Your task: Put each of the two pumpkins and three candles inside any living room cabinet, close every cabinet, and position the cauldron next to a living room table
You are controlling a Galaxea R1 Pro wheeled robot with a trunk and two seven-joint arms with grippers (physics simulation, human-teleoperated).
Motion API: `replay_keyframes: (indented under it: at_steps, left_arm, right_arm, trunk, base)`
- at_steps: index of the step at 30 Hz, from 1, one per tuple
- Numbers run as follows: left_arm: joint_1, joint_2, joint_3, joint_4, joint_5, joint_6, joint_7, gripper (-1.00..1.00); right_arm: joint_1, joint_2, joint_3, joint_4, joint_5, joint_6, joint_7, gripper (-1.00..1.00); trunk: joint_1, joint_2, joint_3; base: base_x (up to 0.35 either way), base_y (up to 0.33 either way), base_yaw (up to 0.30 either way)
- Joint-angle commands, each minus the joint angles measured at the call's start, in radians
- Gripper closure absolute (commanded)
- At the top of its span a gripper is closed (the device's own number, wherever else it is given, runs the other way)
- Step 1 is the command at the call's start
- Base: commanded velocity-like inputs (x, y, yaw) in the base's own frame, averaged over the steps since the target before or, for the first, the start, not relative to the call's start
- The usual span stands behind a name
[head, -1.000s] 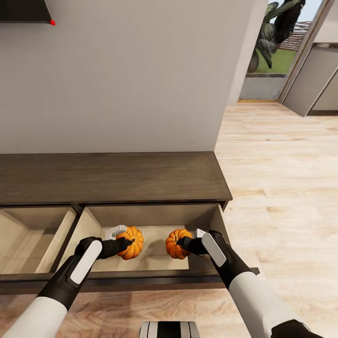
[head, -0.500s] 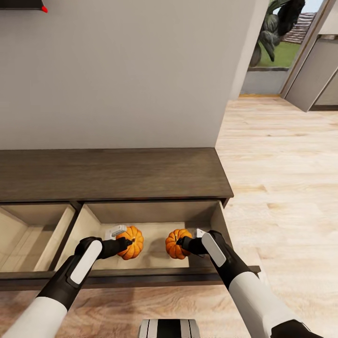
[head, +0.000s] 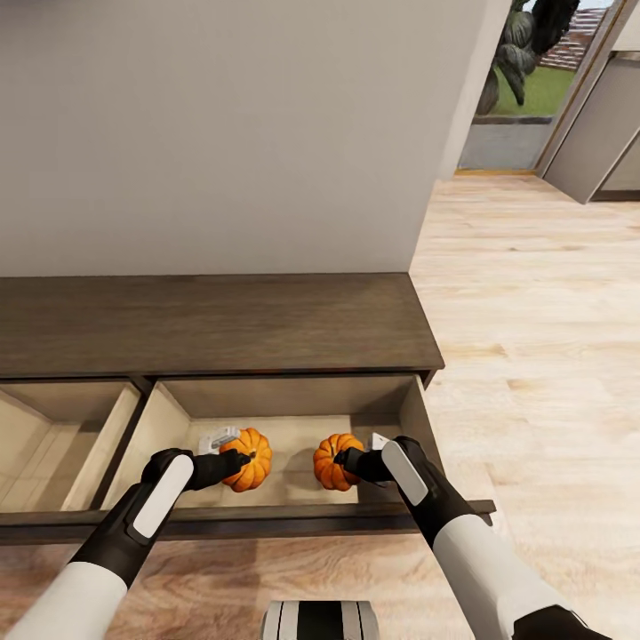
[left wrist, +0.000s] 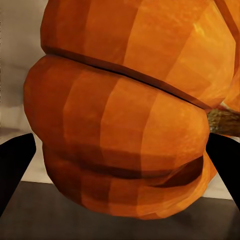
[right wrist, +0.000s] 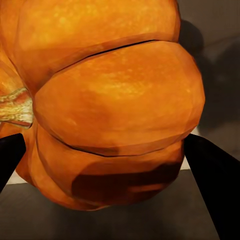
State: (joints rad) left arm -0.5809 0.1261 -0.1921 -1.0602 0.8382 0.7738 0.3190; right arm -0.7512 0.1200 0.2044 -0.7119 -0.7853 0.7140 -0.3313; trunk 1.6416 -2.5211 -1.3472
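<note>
**Head view: two pumpkins held over the open drawer**

The cabinet point(head: 213, 324) stands against the wall with two drawers pulled out, tan interiors exposed. Working left to right: the left drawer point(head: 53, 440) holds nothing visible. Over the right drawer point(head: 293, 444), the left gripper point(head: 238, 459) is closed on the left pumpkin point(head: 249, 460), both fingers pressed to its ribbed sides. Just beside it, apart, the right pumpkin point(head: 331, 461) sits clamped in the right gripper point(head: 345, 461). Whether either pumpkin touches the drawer floor cannot be judged. In each wrist view, dark fingertips point(left wrist: 15, 165) point(right wrist: 212, 180) flank the orange body closely.
</note>
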Motion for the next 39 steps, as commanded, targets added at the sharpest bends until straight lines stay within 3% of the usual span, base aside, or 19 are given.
replay_keyframes:
  at_steps: [1, 14, 15, 39]
  left_arm:
    - [-0.001, 0.001, -0.003, -0.001, 0.010, 0.001, 0.011, 1.00]
    - [-0.001, 0.001, -0.003, -0.001, 0.010, 0.001, 0.011, 1.00]
    - [-0.001, 0.001, -0.003, -0.002, 0.010, 0.001, 0.011, 1.00]
    - [-0.001, 0.001, -0.003, 0.001, 0.010, -0.004, 0.008, 1.00]
  right_arm:
    - [0.000, 0.000, 0.003, -0.001, -0.011, 0.001, -0.011, 1.00]
    - [0.000, 0.000, 0.003, -0.001, -0.011, 0.001, -0.011, 1.00]
    - [0.000, 0.000, 0.003, -0.001, -0.011, 0.001, -0.011, -1.00]
    - [0.000, -0.001, 0.003, -0.002, -0.011, 0.001, -0.011, -1.00]
  trunk:
    - [0.000, 0.000, -0.001]
    - [0.001, -0.001, -0.012]
    - [0.001, -0.001, -0.012]
    - [0.002, -0.001, -0.016]
  base:
    - [0.000, 0.000, 0.000]
    - [0.000, 0.000, 0.000]
    - [0.000, 0.000, 0.000]
    - [0.000, 0.000, 0.000]
